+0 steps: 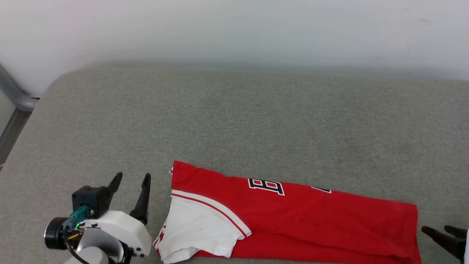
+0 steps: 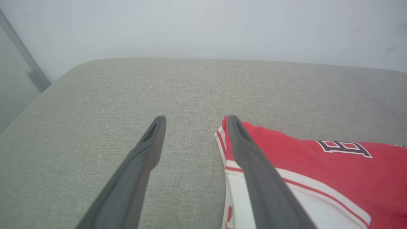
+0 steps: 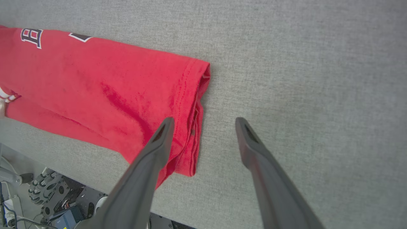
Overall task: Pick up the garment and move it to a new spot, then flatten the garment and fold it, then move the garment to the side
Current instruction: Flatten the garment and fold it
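The garment lies folded lengthwise in a long red band near the front edge of the grey cushion, its white sleeve on top at the left end. Black lettering peeks out along its far edge. My left gripper is open just left of the sleeve end, holding nothing; in the left wrist view the garment lies behind the right finger. My right gripper is open above the hem end of the garment, empty. In the head view its fingertips show at the lower right.
A pale wall backs the cushion. A grey metal frame stands at the far left. Past the cushion's front edge, the right wrist view shows the robot's dark base and cables.
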Available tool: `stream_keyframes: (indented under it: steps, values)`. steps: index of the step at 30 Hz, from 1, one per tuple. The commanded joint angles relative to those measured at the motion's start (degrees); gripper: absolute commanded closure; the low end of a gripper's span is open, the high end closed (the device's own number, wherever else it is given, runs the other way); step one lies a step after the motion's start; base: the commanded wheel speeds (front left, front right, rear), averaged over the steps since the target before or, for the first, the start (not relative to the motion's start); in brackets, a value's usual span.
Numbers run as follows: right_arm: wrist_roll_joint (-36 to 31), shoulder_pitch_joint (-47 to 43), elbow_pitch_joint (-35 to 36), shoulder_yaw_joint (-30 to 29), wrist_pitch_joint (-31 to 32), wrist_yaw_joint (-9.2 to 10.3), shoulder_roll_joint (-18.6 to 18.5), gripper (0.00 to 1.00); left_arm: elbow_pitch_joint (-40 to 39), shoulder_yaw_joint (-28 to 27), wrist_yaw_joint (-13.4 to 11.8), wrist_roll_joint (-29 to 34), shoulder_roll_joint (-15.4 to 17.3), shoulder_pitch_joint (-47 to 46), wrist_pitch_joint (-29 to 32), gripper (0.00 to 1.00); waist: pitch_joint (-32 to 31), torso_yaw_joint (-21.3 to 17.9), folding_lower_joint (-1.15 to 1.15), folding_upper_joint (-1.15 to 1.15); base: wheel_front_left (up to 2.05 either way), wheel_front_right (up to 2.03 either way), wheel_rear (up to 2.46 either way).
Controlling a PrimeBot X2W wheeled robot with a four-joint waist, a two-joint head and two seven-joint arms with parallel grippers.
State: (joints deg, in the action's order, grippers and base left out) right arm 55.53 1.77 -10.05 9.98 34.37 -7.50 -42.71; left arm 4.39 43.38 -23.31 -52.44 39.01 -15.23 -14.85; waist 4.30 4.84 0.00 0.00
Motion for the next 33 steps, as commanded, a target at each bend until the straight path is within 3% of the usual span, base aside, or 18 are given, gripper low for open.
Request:
stream_keyframes:
  steps: [1, 7, 16, 24, 33]
  values:
    - [0.47, 0.97, -0.42, 0.12, 0.24, 0.03, 0.54, 0.0, -0.37, -0.98, -0.36, 1.0, -0.39, 0.61, -0.39, 0.0, 0.35, 0.33, 0.0, 0.0, 0.0, 0.0, 0.0]
    - [0.02, 2.29, -4.39, 1.72, 1.04, 0.03, 2.02, 0.0, -1.98, -8.73, -0.63, 8.98, -4.85, 3.89, -0.45, 0.0, 1.6, 1.97, 0.0, 0.0, 0.0, 0.0, 0.0]
    - [0.24, 3.24, -8.52, 7.02, -1.65, 0.03, 4.88, 0.0, -3.12, -18.09, 1.6, 20.06, -12.5, 9.55, -0.46, 0.0, 2.7, 3.34, 0.0, 0.0, 0.0, 0.0, 0.0]
    - [2.17, 4.87, -9.71, 13.27, -5.29, -0.08, 7.34, 0.0, -3.55, -24.82, 6.03, 28.67, -19.68, 13.79, -0.47, 0.0, 2.56, 3.62, 0.0, 0.0, 0.0, 0.0, 0.0]
    - [2.08, 7.23, -12.68, 19.14, -11.99, -0.1, 7.74, 0.0, -1.73, -30.85, 11.23, 36.01, -25.18, 16.41, -0.47, 0.0, 1.39, 3.93, 0.0, 0.0, 0.0, 0.0, 0.0]
